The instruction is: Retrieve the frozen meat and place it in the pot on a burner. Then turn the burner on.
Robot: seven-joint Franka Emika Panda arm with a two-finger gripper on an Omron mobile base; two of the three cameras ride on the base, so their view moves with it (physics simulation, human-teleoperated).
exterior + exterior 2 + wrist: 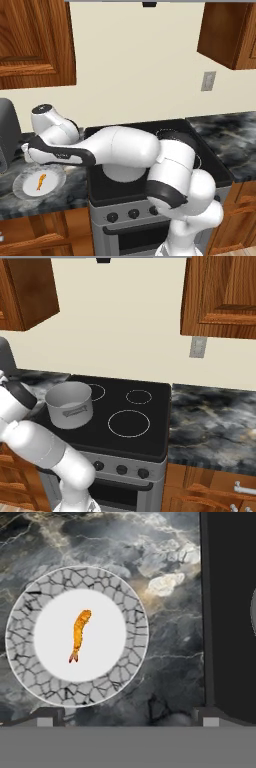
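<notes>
- The frozen meat is seen lying at the middle of a round plate with a grey cracked rim, which rests on the marbled desk just left of the stove.
- The claw is held above the desk with its two tips set wide apart and nothing between them.
- In the hand view the meat is found up and to the left of the midpoint between the tips, nearer the left tip, so a sideways shift toward the plate is judged necessary before any descent.
- The long axis of the meat is seen running roughly crosswise to the line joining the tips, which is judged favourable for a pinch across its narrow width.
- The pot is seen standing on the stove's near left burner, to the right of the plate.
</notes>
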